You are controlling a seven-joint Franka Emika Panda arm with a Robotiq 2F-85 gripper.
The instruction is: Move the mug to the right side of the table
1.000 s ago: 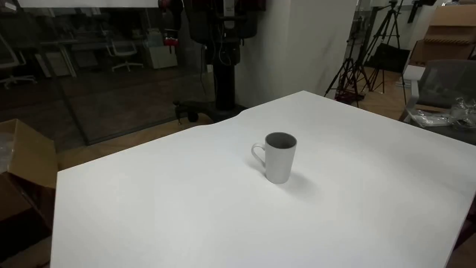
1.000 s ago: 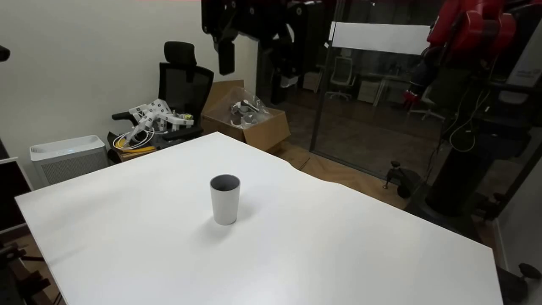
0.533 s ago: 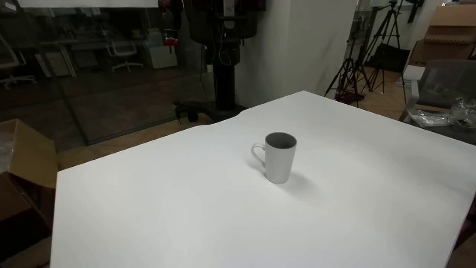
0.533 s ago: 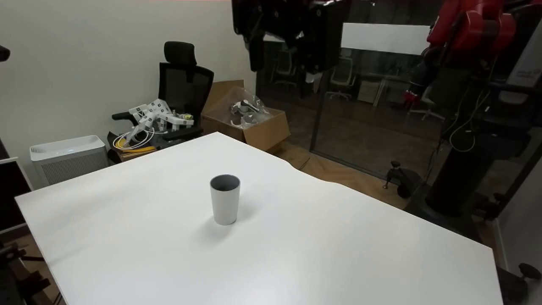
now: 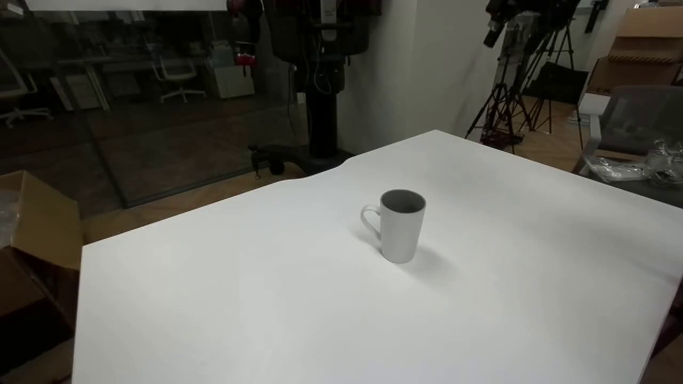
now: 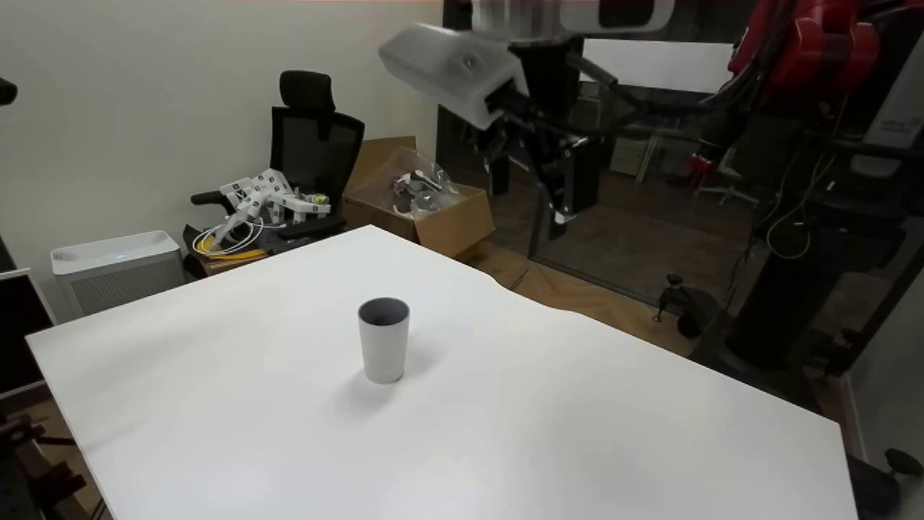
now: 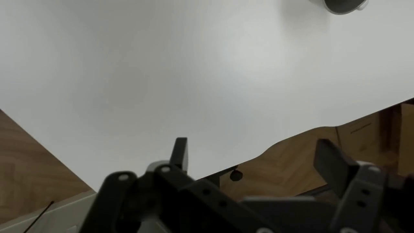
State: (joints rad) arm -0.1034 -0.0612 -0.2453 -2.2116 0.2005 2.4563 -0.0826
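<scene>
The white mug stands upright on the table, in both exterior views (image 5: pixel 400 237) (image 6: pixel 384 352), with its handle on the left in an exterior view and hidden in the other. In the wrist view only part of its rim and dark inside (image 7: pixel 343 5) shows at the top edge. The white table (image 5: pixel 229 288) (image 6: pixel 520 433) (image 7: pixel 155 71) fills much of every view. My gripper (image 7: pixel 252 142) is open, its fingers wide apart with nothing between them. In an exterior view the gripper (image 6: pixel 530 198) hangs in the air, well above and apart from the mug.
The table's wavy edge (image 7: pixel 291 137) lies below the gripper in the wrist view, with wood floor beyond. A cardboard box (image 6: pixel 455 220), an office chair (image 6: pixel 314 144) and a dark wheeled stand (image 5: pixel 323 122) stand off the table. Tripods (image 5: pixel 501 106) stand behind it.
My gripper has moved lower and to the right in an exterior view, bringing the wrist and arm into sight. It has also come in at the top right elsewhere. The mug has not moved.
</scene>
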